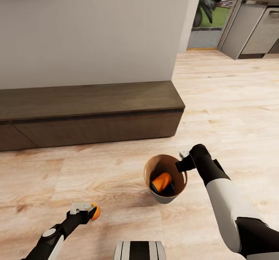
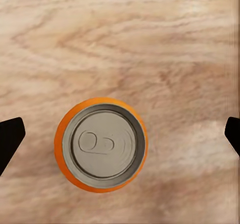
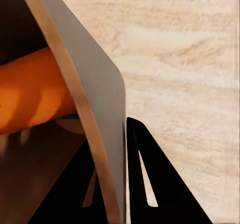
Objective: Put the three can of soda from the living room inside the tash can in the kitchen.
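A tash can, brown inside and grey outside, stands on the wood floor. One orange can of soda lies tilted inside it. My right gripper is shut on the bin's rim; in the right wrist view the bin wall runs between the two black fingers, with the can of soda inside. A second can of soda stands upright on the floor to the bin's left. My left gripper hovers directly over it, open, and the can's silver top sits between the widely spread fingertips.
A long low dark-wood bench runs along the pale wall behind. Pale cabinets and a doorway with plants lie far right. Open wood floor stretches toward them. The robot base is at the bottom edge.
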